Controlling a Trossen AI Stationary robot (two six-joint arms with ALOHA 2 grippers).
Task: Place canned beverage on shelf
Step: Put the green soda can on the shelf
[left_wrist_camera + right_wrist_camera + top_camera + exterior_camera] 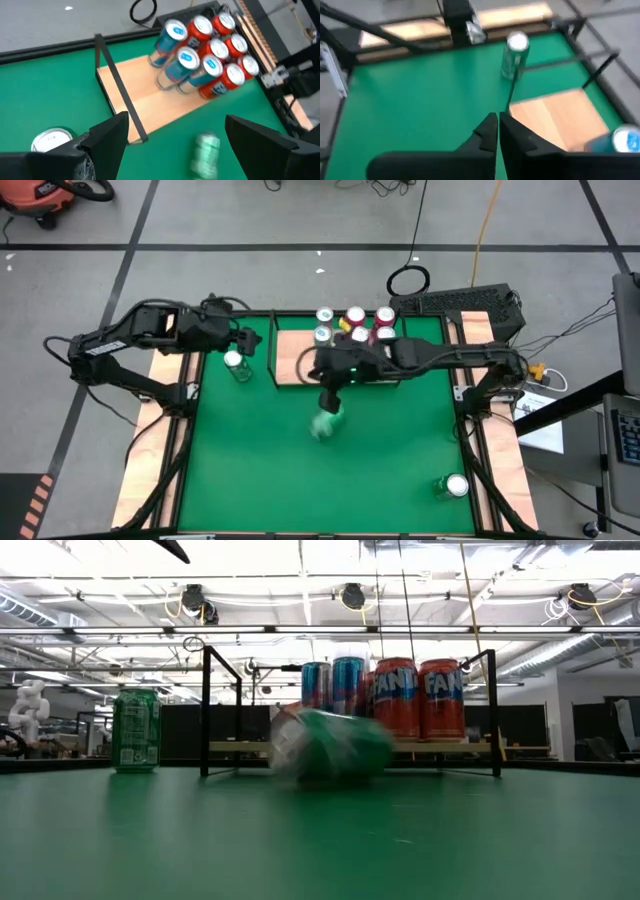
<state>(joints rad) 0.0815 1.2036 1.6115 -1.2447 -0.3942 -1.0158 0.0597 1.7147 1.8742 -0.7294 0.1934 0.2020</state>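
Note:
The shelf [296,362] is a light-wood board with a black rail at the table's far middle. Several blue and orange cans [355,325] stand on its right part. A green can [326,423] lies on its side on the green mat just in front of the shelf, blurred; it also shows in the low view [330,746]. My right gripper [498,131] is shut and empty, above the shelf's front edge [328,387]. My left gripper [170,145] is open and empty at the shelf's left end [248,340], beside an upright green can [237,365].
A third green can [452,486] stands near the table's near right corner. Pale wooden strips [152,440] run along both table sides. The shelf's left half [145,95] is bare board. Black rail posts [206,710] rise at the shelf's corners.

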